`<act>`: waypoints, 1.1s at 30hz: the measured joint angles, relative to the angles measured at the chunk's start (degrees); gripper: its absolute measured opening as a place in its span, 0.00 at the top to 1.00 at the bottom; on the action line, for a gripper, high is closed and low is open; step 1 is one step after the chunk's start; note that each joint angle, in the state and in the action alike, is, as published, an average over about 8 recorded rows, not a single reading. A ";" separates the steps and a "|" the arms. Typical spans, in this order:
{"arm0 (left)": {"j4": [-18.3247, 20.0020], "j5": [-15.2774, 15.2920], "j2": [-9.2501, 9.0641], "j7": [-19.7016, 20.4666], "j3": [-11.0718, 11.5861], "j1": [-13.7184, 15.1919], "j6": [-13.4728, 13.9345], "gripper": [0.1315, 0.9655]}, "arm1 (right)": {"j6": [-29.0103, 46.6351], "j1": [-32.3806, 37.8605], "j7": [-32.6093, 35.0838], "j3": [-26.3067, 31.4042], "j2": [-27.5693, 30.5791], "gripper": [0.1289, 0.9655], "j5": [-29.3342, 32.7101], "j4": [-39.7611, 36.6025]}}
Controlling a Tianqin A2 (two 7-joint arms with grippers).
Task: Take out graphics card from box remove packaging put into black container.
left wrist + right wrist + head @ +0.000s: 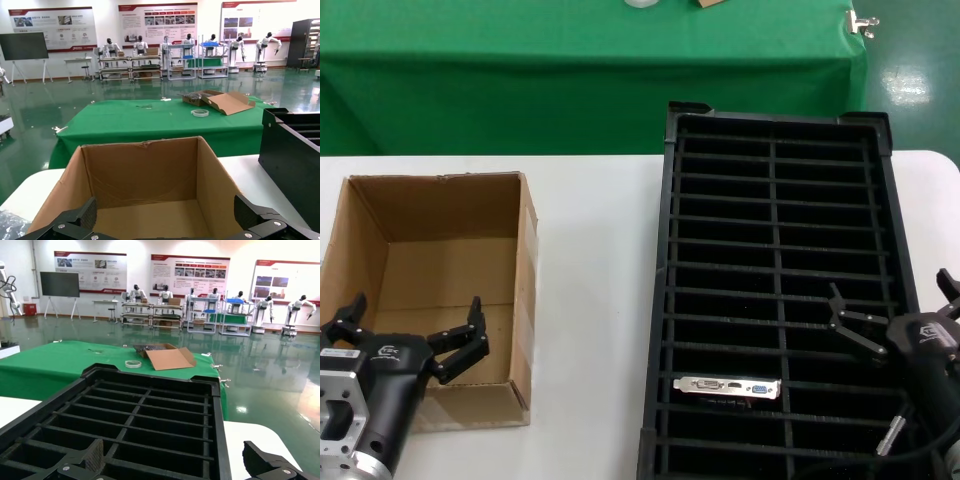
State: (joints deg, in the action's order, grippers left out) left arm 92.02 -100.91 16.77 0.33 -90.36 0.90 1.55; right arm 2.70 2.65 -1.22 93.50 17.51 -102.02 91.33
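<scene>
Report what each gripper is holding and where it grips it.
Nothing is held. The left gripper is open over the box; the right gripper is open above the black container, where the graphics card sits slotted.

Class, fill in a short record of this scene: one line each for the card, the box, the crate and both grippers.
graphics card: standing in a near slot of the black container, left column
box: open, looks empty
left gripper: open, at the box's near edge
right gripper: open, over the container's right side

Brown box [430,260]; black container [775,300]; silver bracket, blue port [728,387].
</scene>
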 joint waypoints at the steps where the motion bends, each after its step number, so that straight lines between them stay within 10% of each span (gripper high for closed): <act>1: 0.00 0.00 0.00 0.00 0.00 0.00 0.00 0.00 | 0.00 -0.01 0.00 0.00 0.00 0.00 0.00 0.00; 33: 0.00 -0.01 0.00 0.00 0.00 0.00 -0.01 0.00 | -0.01 -0.01 0.00 -0.01 0.00 0.00 -0.01 0.00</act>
State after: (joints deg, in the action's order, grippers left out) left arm 92.02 -100.92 16.77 0.33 -90.37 0.89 1.54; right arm 2.69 2.64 -1.22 93.49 17.51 -102.02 91.33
